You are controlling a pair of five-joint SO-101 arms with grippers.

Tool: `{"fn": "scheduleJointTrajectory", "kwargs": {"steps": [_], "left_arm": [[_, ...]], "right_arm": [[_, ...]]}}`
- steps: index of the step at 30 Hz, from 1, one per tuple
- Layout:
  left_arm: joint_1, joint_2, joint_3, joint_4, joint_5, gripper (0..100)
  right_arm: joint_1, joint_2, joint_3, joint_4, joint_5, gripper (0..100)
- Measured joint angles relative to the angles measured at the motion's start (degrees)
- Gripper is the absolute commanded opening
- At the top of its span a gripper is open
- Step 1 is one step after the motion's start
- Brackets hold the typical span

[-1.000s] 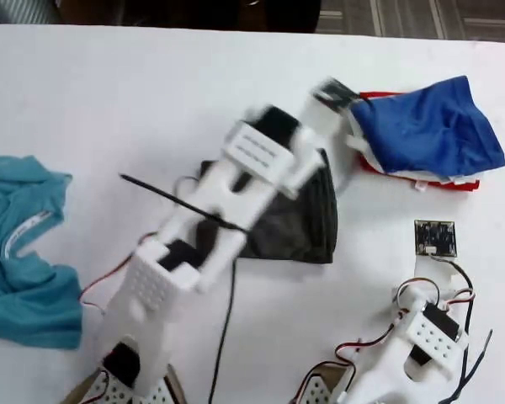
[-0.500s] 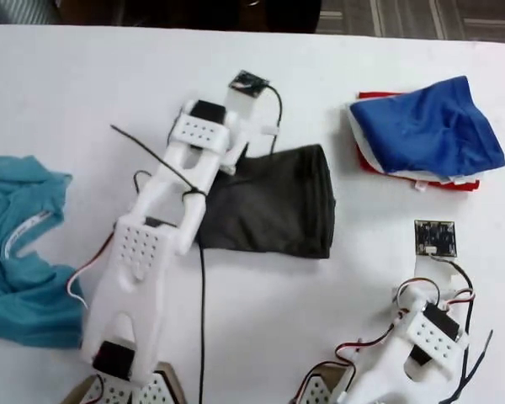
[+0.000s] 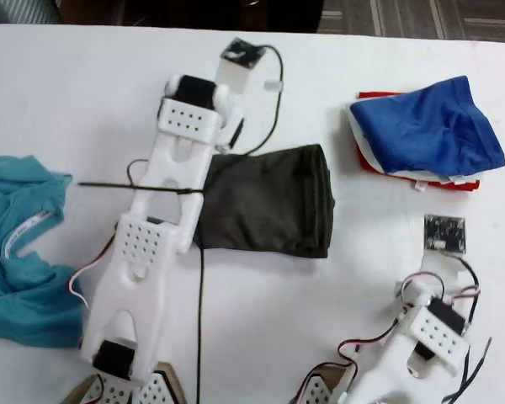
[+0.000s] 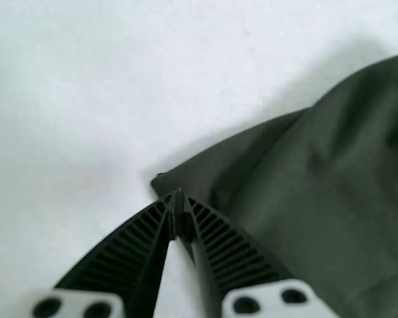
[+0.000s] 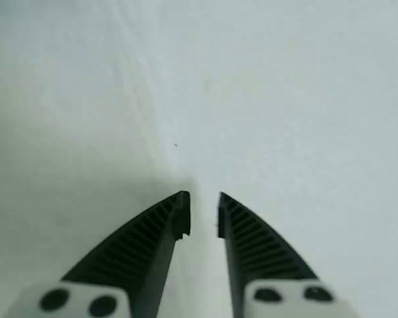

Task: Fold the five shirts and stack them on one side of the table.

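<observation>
Left claw [image 4: 179,202], closed and empty, has swung from the blue shirt [image 3: 425,126] stack back to the dark shirt's [image 3: 269,202] far corner, mid-table. Right claw [image 5: 203,212] hangs slightly parted over bare table [image 5: 285,99]. Judgement: dark shirt's folding resumes.

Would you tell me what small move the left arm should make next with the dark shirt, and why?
Probably open the left claw a little and nudge it onto the corner of the dark shirt. Its tips meet shut right at that corner, with no cloth clearly between them, and the folded shirt lies apart from the blue-topped stack.
</observation>
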Motion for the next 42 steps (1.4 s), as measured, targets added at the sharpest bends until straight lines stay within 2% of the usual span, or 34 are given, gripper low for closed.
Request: {"fn": "scheduleJointTrajectory", "kwargs": {"steps": [4,7,11,15,21,26,33,42], "left_arm": [[-1.76,-0.53,2.20,0.18,0.09,3],[-2.81,-4.48,8.79,0.18,0.09,3],[-4.48,-13.36,20.22,0.18,0.09,3],[-6.42,-21.98,31.21,0.18,0.09,3],[-11.08,-31.47,43.78,-2.11,0.09,3],[-13.89,-37.45,53.63,-5.98,0.09,3],[-15.21,-44.75,65.41,-12.04,-3.08,3],[-15.30,-50.64,74.55,-16.79,-3.60,3]], "right_arm": [[-10.55,0.00,-10.20,11.16,-6.24,17.0],[-20.57,0.00,-16.79,15.74,-11.87,19.0],[-32.09,0.44,-21.10,16.09,-19.25,25.5],[-38.59,6.95,-23.38,12.48,-23.74,26.1],[-42.90,26.29,-35.60,12.31,-31.03,26.1],[-42.90,45.63,-54.07,22.95,-36.31,26.2],[-42.99,69.19,-81.85,39.82,-37.01,26.2],[-48.70,83.16,-105.32,48.62,-37.01,26.2]]}}
